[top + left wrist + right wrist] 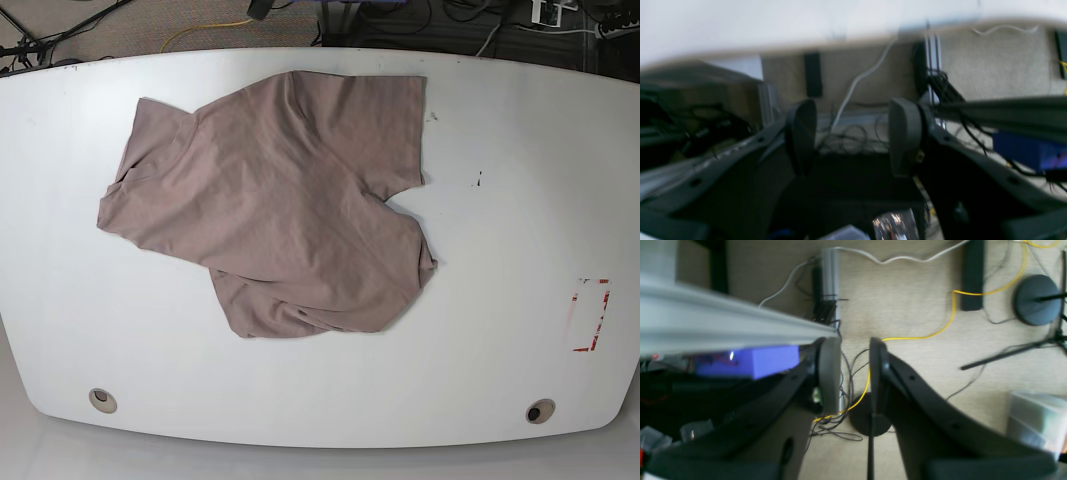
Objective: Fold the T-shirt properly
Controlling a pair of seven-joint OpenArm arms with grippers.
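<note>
The T-shirt (280,200) lies rumpled on the white table (520,230), left of centre in the base view, with one sleeve at the far left and another toward the back. Its lower part is bunched near the front. Neither arm shows in the base view. In the left wrist view my left gripper (853,133) is open, nothing between its fingers (801,133), and it hangs over the floor beyond the table edge. My right gripper (855,373) is open by a narrower gap, also empty, above carpet and cables. The shirt is out of both wrist views.
A red-outlined mark (590,315) sits near the table's right edge, and two round holes (101,400) (540,411) near the front. An aluminium rail (723,326), a blue box (750,361), a yellow cable (952,316) and a stand base (1037,300) are below the right gripper.
</note>
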